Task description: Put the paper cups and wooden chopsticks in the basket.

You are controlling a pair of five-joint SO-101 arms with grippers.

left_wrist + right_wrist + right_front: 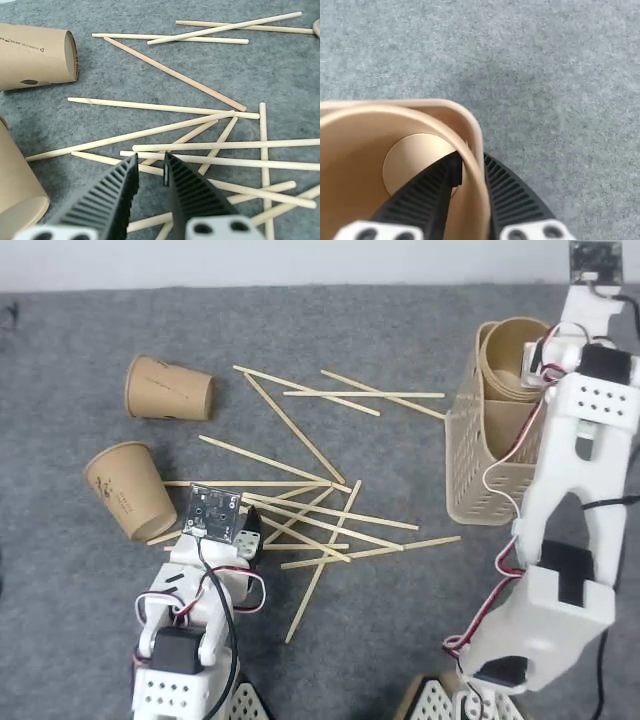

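Tan paper cup (375,150) pinched by right gripper (471,162), left gripper (150,157) ajar over pale chopsticks (165,108)

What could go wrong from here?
1. The right gripper pinches the cup wall at the basket corner. Its outer finger looks to be outside the rim, so pulling up may drag the basket.
2. The left gripper hangs over crossed chopsticks; closing there may catch several or flick some away.
3. The lying cups may roll if nudged.
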